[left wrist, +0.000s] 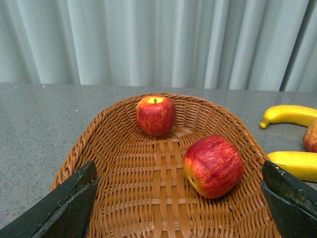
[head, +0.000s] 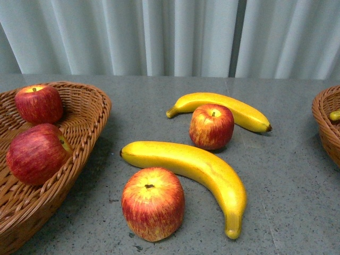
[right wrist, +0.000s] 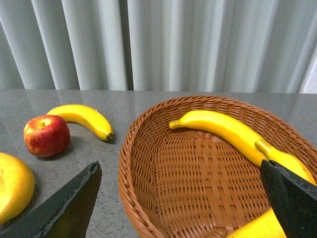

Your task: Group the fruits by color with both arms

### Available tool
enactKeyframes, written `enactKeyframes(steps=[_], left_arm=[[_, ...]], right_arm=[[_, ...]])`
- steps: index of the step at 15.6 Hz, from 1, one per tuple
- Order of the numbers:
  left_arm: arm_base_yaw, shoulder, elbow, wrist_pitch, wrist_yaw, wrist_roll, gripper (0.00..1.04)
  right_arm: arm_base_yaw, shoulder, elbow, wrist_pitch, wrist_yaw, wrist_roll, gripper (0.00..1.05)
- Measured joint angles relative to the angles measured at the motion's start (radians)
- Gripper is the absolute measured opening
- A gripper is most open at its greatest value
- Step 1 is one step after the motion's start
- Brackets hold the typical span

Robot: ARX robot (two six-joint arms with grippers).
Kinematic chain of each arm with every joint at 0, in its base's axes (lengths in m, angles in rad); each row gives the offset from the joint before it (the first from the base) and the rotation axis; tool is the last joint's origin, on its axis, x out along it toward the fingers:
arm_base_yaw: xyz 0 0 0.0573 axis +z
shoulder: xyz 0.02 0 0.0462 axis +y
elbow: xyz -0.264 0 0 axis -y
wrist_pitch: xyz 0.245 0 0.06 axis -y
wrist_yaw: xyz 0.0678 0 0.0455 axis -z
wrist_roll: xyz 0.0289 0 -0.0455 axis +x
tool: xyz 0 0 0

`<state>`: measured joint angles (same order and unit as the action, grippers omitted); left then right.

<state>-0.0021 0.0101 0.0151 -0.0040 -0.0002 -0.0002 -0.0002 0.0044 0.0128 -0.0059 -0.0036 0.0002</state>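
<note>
On the table lie two red apples, one near [head: 153, 203] and one further back [head: 211, 126], with two yellow bananas, a large one [head: 196, 170] between them and another [head: 223, 109] behind. Two more apples [left wrist: 155, 115] [left wrist: 213, 166] rest in the left wicker basket [left wrist: 124, 148]. My left gripper [left wrist: 179, 168] hangs open above that basket, holding nothing. My right gripper [right wrist: 179, 168] is open over the right basket [right wrist: 130, 148], where a banana [right wrist: 223, 130] lies along the far wall and another [right wrist: 287, 163] beside it. Neither arm shows in the front view.
The left basket [head: 90, 133] fills the table's left side. The right basket [head: 325, 125] is cut off by the frame's right edge. A grey-white curtain hangs behind the grey table [head: 287, 180]. The loose fruit lies between the two baskets.
</note>
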Motion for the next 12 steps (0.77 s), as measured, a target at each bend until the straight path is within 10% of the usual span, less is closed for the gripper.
enactKeyframes(steps=[12], left_arm=[[0.0, 0.0, 0.0, 0.0, 0.0, 0.0, 0.98]], right_arm=[[0.0, 0.0, 0.0, 0.0, 0.0, 0.0, 0.98]])
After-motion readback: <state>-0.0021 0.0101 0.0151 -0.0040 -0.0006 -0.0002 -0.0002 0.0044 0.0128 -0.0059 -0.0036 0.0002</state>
